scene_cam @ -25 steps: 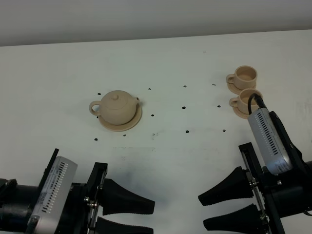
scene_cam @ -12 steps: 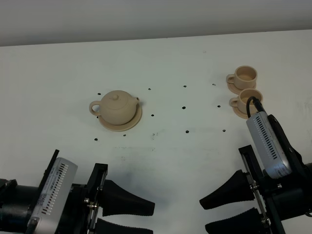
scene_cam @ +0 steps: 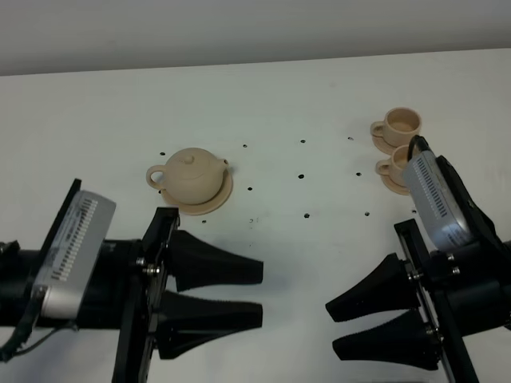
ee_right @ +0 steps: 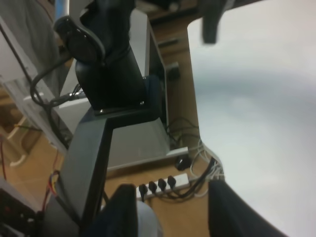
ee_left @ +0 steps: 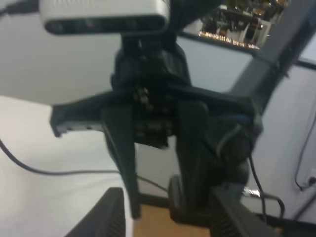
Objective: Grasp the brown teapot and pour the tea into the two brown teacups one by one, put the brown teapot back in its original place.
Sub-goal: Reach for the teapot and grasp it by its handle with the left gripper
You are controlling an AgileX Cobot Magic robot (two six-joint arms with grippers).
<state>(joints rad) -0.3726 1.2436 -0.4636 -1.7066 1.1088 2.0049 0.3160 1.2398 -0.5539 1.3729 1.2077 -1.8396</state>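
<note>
On a white tabletop (scene_cam: 319,239) dotted with small dark holes, a round, squat pale tan clay teapot (scene_cam: 192,177) with a knobbed lid stands upright on its wide flat tan saucer (scene_cam: 222,199), left of centre in the high view. Its loop handle points left and its short spout points right.

Well apart from it, at the right, two small matching pale tan cups stand one behind the other, each on its own small round saucer. The far teacup (scene_cam: 402,122) is in full view. The near teacup (scene_cam: 394,164) is partly hidden behind the grey camera housing (scene_cam: 431,199) on the right arm.

Both black grippers are held high above the near edge, their fingers pointing toward the middle of the table. The left gripper (scene_cam: 261,292) lies on the near side of the teapot without touching it, jaws partly open and holding nothing. The right gripper (scene_cam: 330,328) is likewise parted and empty, well short of the cups.

Both wrist views are blurred and look away from the tea set, at dark arm frames and cables.
</note>
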